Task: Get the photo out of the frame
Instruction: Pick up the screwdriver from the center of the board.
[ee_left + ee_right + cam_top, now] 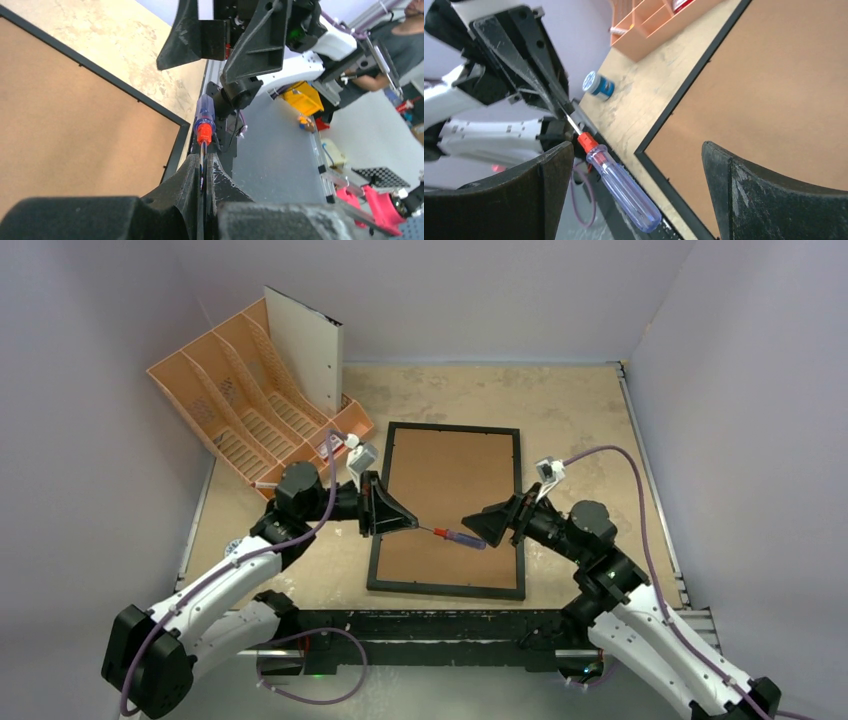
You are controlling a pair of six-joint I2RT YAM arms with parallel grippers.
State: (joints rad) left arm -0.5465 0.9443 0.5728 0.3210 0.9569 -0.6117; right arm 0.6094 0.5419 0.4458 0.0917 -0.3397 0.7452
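Observation:
The black frame point(452, 426) lies face down in the middle of the table, its brown fibreboard back point(450, 490) facing up. The photo is hidden. My left gripper point(412, 525) is shut on the metal shaft of a screwdriver point(460, 537) with a red collar and clear blue handle, held above the frame's lower part. In the left wrist view the jaws point(206, 162) clamp the shaft and the handle point(204, 117) points away. My right gripper point(478, 530) is open. Its fingers point(549, 190) stand on either side of the handle point(624, 187) without touching it.
An orange file organiser point(250, 400) stands at the back left with a white sheet point(305, 350) upright in it. A small blue pot point(597, 85) with a whitish lid sits on the table left of the frame's edge point(684, 90). Grey walls close in both sides.

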